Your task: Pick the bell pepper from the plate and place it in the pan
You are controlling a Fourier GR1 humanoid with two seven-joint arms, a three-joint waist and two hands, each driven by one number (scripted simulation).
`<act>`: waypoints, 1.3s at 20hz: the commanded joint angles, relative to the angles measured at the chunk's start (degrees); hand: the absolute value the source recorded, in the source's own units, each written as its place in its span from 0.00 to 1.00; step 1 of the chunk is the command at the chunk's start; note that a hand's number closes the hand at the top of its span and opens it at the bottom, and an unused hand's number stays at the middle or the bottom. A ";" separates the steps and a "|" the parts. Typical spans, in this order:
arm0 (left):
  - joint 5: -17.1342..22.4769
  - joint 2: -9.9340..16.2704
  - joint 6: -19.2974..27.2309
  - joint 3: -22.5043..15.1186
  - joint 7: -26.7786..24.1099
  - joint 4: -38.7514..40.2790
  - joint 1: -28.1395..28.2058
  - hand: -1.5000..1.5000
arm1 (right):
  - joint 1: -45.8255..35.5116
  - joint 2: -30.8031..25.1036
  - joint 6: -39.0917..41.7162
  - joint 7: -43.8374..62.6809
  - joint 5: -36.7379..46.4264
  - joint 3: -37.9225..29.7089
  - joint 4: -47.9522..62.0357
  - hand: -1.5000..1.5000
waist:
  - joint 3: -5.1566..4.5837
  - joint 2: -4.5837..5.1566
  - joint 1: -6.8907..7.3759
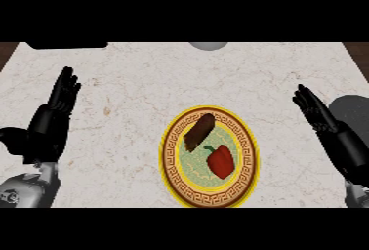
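Pale marbled desk [144, 88] across the whole frame, with a gold-rimmed patterned plate [173, 168] at lower centre carrying a red bell pepper [221, 161] on its right half and a dark brown oblong item [199, 131] just up and left of it. Left hand [51, 124] at the left edge, fingers straight and pointing up, holding nothing. Right hand [328, 129] at the right edge, fingers likewise straight and empty, beside a dark grey round shape [355, 112], possibly the pan, cut off by the frame's right side.
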 commanded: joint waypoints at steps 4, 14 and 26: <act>1.53 -5.06 -3.69 -5.70 -3.19 -0.46 -0.68 0.50 | -11.33 2.50 16.05 1.37 -9.68 6.63 1.38 1.00 | 0.35 -0.30 5.12; 1.37 -11.08 -6.11 -8.80 -11.38 3.79 6.64 0.50 | -17.84 -2.51 27.66 -5.95 -1.49 1.59 14.23 0.00 | 0.33 -0.89 2.82; -0.11 -12.57 -7.56 -7.50 -15.89 10.01 4.56 0.50 | -29.70 -3.83 32.42 -1.90 14.79 8.34 13.96 0.00 | 0.26 -0.89 2.56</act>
